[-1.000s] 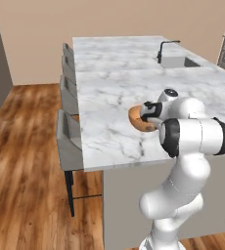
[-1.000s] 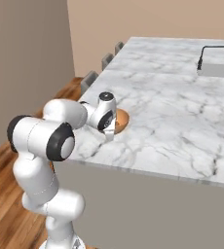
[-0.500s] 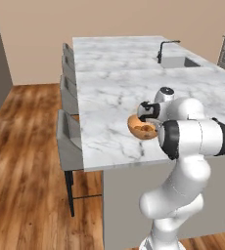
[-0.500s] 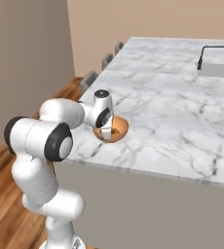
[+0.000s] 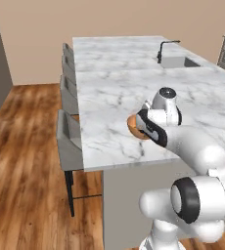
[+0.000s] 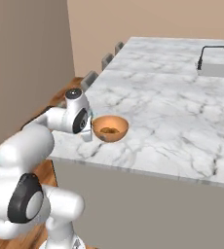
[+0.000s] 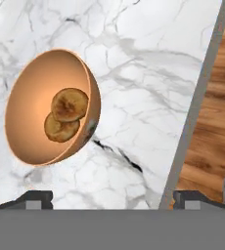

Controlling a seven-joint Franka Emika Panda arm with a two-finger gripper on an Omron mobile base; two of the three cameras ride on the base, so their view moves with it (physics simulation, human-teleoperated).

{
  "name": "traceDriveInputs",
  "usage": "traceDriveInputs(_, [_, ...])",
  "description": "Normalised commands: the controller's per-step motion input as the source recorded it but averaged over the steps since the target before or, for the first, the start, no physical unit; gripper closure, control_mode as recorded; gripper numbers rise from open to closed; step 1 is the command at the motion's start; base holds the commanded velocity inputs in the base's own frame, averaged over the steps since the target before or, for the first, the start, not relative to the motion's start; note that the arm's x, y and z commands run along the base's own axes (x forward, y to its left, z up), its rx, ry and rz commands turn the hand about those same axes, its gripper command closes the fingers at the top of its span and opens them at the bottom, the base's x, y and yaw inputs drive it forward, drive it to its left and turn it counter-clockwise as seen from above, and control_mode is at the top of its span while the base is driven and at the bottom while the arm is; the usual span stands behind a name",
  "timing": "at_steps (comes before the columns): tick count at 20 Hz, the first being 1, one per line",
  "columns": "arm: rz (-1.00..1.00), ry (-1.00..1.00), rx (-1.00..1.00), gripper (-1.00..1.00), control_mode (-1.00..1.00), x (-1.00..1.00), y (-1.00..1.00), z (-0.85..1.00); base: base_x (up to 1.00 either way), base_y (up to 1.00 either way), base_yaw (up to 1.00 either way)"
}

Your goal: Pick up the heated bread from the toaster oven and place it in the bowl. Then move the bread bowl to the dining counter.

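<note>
Two bread pieces are lying in the bowl I'm seeing on the marble bench; my hand is hovering beside it, spread wide, gripping nothing.

The bowl sits near the near edge of the dining counter, in plain view beside the arm's hand. Grey stools line the counter's left side. A sink with black faucet lies at the far right.

One bowl, seemingly two breads.
</note>
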Motion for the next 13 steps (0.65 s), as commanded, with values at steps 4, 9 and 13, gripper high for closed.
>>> traceDriveInputs(4, [0.08, -0.05, -0.24, -1.00, -1.00, -1.00, 0.92, -0.47, 0.00, 0.00, 0.00])
traceDriveInputs(9, [0.06, -0.12, -0.15, -1.00, -1.00, -0.58, 0.31, -0.36, 0.00, 0.00, 0.00])
traceDriveInputs(13, [0.08, -0.27, -0.01, -1.00, -1.00, -0.55, 0.10, 0.01, 0.00, 0.00, 0.00])
